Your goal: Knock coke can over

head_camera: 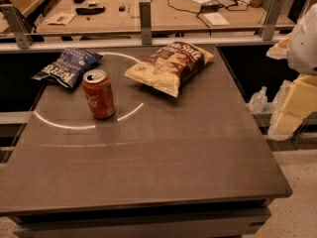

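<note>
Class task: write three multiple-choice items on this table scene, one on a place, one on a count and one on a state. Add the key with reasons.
1. Where is the gripper?
A. top left of the view
B. right edge of the view, beside the table
C. bottom middle of the view

2. How many chip bags lie on the table?
A. one
B. two
C. four

3. How is the can?
A. upright
B. on its side
C. crushed flat

Key:
1 B: it sits past the table's right side, far from the can.
2 B: there is a blue bag and a yellow bag.
3 A: it stands on its base with its top facing up.
</note>
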Robot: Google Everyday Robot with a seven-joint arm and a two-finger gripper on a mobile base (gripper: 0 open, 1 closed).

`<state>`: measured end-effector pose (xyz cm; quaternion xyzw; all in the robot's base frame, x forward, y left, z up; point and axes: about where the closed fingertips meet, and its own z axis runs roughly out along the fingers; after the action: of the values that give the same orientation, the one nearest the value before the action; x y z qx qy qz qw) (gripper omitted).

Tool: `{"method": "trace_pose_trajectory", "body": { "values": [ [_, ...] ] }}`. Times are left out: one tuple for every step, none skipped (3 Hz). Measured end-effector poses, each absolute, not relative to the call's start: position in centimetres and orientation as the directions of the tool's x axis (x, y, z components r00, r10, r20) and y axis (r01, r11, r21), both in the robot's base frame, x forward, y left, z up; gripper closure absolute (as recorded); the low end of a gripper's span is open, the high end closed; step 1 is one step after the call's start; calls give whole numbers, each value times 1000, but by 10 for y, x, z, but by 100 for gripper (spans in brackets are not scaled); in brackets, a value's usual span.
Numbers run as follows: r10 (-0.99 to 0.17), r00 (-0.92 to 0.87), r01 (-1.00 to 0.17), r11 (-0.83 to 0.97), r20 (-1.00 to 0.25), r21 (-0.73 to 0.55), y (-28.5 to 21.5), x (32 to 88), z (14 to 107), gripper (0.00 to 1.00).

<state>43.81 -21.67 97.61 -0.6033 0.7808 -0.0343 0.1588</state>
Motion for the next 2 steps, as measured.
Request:
{"method": "trace_pose_trajectory", "body": {
  "values": [
    [-953,-222,-931,270,-207,-245,-217,438,976,0],
    [-945,-224,-933,279,-238,-228,-216,440,978,0]
  ]
}}
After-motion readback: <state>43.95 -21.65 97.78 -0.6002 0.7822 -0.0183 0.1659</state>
